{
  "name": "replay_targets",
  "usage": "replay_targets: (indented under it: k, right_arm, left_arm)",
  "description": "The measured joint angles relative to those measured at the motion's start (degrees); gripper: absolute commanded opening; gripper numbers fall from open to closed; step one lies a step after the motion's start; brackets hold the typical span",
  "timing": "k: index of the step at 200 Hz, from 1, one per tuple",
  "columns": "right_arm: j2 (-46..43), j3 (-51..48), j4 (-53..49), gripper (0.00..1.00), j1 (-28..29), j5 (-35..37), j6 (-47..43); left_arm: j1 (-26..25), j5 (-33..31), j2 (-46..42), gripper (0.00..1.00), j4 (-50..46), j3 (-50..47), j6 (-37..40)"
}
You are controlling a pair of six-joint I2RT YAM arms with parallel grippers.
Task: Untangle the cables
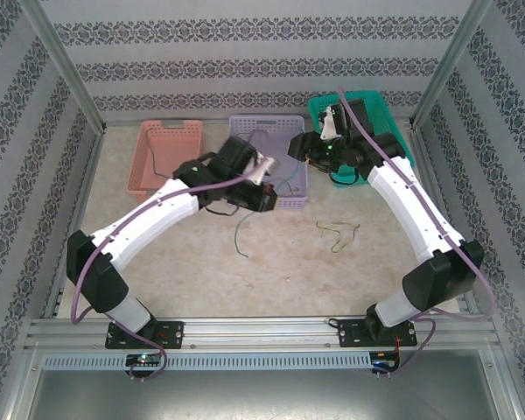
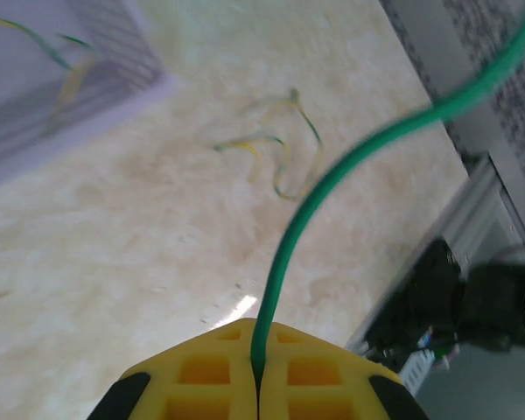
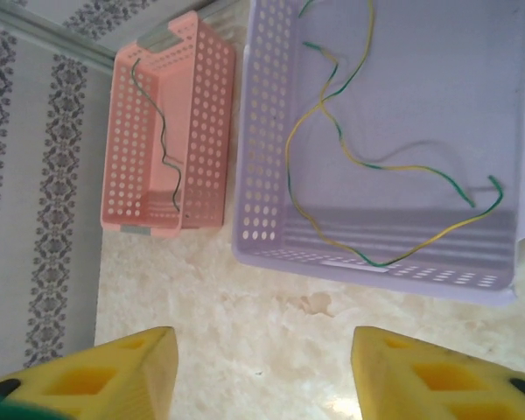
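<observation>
Left gripper is pinched tight on the green cable. The wire runs out of the pads and curls off right. In the top view it dangles over the table, just near of the purple basket.

Right gripper has jaws wide with nothing between, by that basket's right side. Inside the basket, yellow and green cables cross each other. One dark cable lies alone in the pink basket. A loose cable is on the table, right of centre.

Risks:
- The thin wire could slip from the pinch.
- The dangling tail could drop onto the loose cable and re-tangle.
- The right gripper could catch two crossed strands at once.
</observation>
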Motion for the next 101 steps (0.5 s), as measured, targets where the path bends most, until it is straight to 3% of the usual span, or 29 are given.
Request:
replay_targets:
  k: [60, 101]
  right_arm:
    - [-11.7, -7.6, 2.8, 0.60, -1.7, 3.5, 0.3]
    - [-13.1, -13.2, 3.6, 0.59, -0.6, 3.4, 0.5]
  left_arm:
    - [23.5, -3.1, 2.7, 0.00, -2.4, 4.8, -3.0]
    - [34.1, -7.6, 12.9, 0.00, -0.1, 12.6, -3.0]
